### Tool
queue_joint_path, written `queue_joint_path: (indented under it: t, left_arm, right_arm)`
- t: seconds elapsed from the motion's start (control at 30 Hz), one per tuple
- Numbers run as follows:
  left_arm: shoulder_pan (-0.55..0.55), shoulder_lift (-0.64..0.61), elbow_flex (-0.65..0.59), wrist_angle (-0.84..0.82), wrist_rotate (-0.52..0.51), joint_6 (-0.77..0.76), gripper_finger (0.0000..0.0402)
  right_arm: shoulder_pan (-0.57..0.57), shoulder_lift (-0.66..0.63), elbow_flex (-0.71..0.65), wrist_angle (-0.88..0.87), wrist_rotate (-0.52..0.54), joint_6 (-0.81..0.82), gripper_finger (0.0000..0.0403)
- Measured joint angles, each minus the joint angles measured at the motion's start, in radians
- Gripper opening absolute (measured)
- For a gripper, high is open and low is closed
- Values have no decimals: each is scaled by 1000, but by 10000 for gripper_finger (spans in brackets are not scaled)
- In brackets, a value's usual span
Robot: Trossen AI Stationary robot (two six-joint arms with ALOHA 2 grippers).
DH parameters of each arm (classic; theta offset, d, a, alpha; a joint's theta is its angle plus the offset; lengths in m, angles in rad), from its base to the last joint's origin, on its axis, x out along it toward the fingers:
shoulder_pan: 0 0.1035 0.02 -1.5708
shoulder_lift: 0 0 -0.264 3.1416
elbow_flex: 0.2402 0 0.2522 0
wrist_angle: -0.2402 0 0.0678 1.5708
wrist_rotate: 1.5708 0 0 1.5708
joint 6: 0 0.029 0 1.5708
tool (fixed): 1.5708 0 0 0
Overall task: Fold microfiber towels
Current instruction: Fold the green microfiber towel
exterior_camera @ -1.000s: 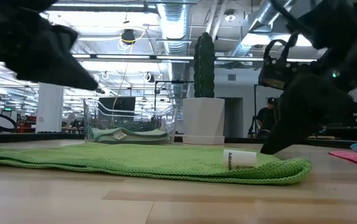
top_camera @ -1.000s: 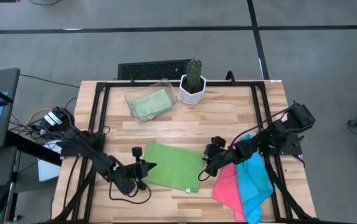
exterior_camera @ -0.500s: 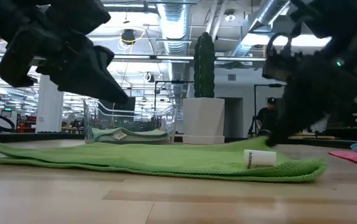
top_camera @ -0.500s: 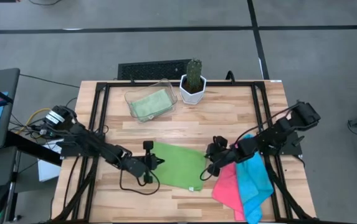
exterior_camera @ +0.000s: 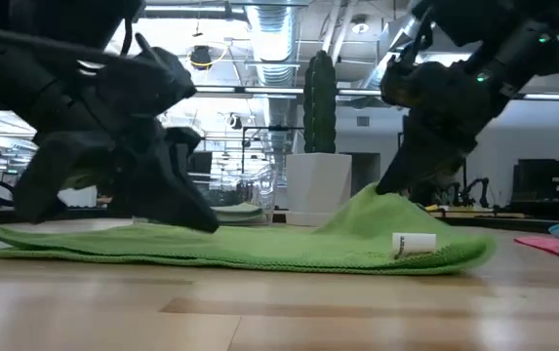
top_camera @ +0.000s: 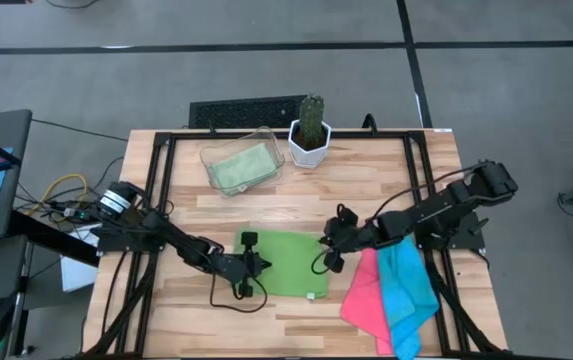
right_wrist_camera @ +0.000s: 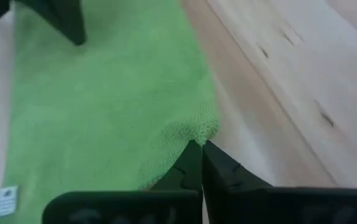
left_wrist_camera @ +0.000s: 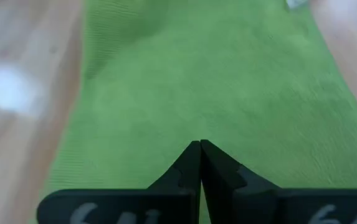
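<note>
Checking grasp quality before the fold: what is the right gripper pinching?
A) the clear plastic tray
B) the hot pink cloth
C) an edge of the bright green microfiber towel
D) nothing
C: the right gripper is shut on an edge of the bright green microfiber towel, which rises into a peak there in the low view.

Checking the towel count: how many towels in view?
4: bright green at table centre, pink and cyan overlapping at right, pale green in the tray. More may be hidden underneath.
</note>
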Motion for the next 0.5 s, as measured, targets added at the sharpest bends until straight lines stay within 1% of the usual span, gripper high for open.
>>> queue_joint_path:
  t: [0.07,0.13,0.2,0.27,0.37,0.5]
  left_arm:
    - [4,12,1,7,17,-8,0]
    - [5,14,0,2,24,-11,0]
    - [5,14,0,5,27,-12,0]
    - [5,14,0,3,26,-13,0]
    - [5,14,1,16,27,-6,0]
    - [5,14,0,22,27,-3,0]
  right_arm:
    - [-21,7,25,-5,-13,-27,24]
    - [-43,43,64,7,-21,-44,23]
    - [-59,58,79,-40,-34,-69,21]
    - [-79,107,125,-8,-60,-86,19]
    - [-101,161,170,-27,-97,-117,21]
    - [-126,234,247,-61,-104,-157,25]
